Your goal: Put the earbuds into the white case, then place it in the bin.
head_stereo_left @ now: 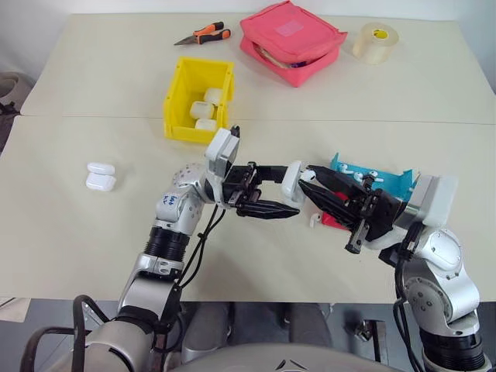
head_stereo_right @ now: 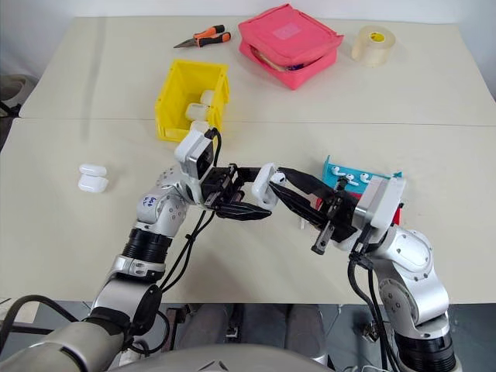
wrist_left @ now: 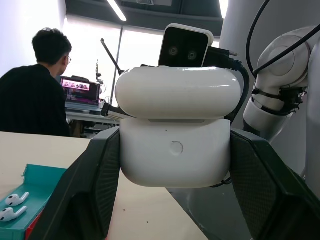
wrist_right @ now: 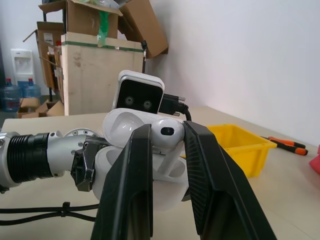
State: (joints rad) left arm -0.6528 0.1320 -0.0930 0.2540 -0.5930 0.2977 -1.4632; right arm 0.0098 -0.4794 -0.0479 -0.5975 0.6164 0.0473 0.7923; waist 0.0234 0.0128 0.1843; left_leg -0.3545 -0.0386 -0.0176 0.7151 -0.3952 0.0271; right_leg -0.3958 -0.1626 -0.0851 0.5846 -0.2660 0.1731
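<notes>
My left claw [head_stereo_left: 288,203] is squeezed tight on the white case [wrist_left: 175,132], lid up, held above the table [head_stereo_left: 77,232]. My right claw [wrist_right: 167,150] pinches one earbud [wrist_right: 166,134] at the case's open mouth. Both look light, hard and slippery, so I'd hold the case by its flat sides. The yellow bin [head_stereo_left: 177,89] waits farther back.

Pink pouch [head_stereo_left: 293,40] contents and bin [head_stereo_left: 198,98] floor stay hidden.
</notes>
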